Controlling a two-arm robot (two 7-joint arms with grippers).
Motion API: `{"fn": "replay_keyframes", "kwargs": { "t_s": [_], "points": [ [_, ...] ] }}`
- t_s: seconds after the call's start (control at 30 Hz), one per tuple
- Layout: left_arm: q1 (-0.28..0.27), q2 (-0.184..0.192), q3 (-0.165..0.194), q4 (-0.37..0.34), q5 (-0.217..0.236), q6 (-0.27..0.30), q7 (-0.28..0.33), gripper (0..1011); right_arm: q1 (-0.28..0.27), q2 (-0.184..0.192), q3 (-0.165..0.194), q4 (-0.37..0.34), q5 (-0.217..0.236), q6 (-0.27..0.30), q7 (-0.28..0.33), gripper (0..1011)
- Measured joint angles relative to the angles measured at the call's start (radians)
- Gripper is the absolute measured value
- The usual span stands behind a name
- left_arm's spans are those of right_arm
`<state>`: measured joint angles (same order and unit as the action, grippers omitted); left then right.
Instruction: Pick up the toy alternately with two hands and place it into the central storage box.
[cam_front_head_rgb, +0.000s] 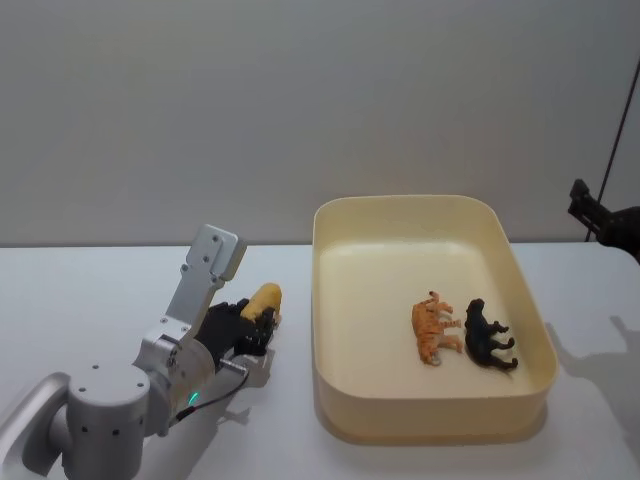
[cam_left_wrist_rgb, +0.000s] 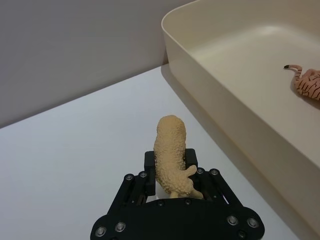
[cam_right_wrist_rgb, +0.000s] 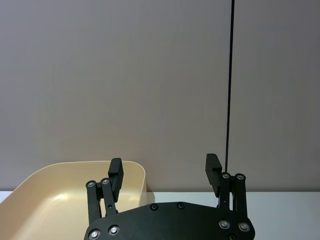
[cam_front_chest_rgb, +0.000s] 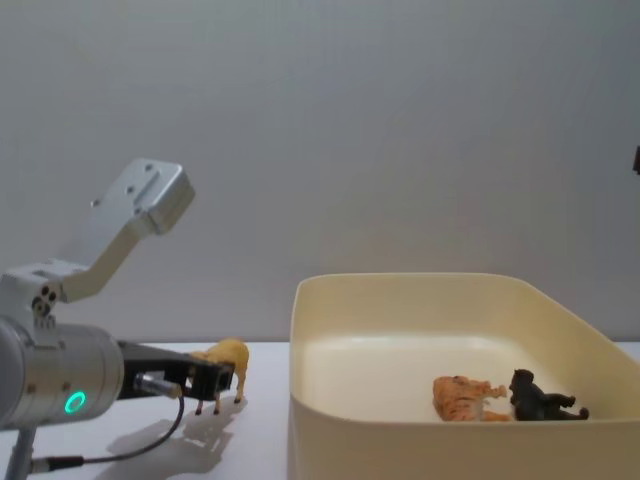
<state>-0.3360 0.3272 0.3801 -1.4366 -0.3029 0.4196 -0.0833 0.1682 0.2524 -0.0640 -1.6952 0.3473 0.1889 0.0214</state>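
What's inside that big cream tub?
Two toy animals lie on the tub's floor: an orange striped tiger and a black animal beside it. The near wall hides a strip of the floor.

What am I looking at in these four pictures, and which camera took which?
A two-armed robot at a white table. Head and chest cameras look forward; each wrist has its own camera. The left black two-fingered gripper, on a silver arm with a green light, is closed around a small tan woolly toy animal, whose feet appear to touch the table beside the large cream plastic tub. Inside the tub lie an orange striped toy tiger and a black toy animal. The right gripper is raised, open and empty.
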Motion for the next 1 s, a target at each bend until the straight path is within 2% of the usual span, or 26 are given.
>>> {"fn": "replay_keyframes", "kwargs": {
  "t_s": [0.5,0.73,1.0],
  "points": [
    [-0.019,0.003,-0.009,-0.082,0.069,-0.025,0.004,322,0.000,0.000,0.000,0.000,0.000,0.000,0.000,1001],
    [-0.044,-0.004,-0.012,-0.095,0.097,-0.041,-0.029,322,0.000,0.000,0.000,0.000,0.000,0.000,0.000,1001],
    [-0.085,-0.018,-0.010,-0.088,0.133,-0.061,-0.120,322,0.000,0.000,0.000,0.000,0.000,0.000,0.000,1001]
  ]
}}
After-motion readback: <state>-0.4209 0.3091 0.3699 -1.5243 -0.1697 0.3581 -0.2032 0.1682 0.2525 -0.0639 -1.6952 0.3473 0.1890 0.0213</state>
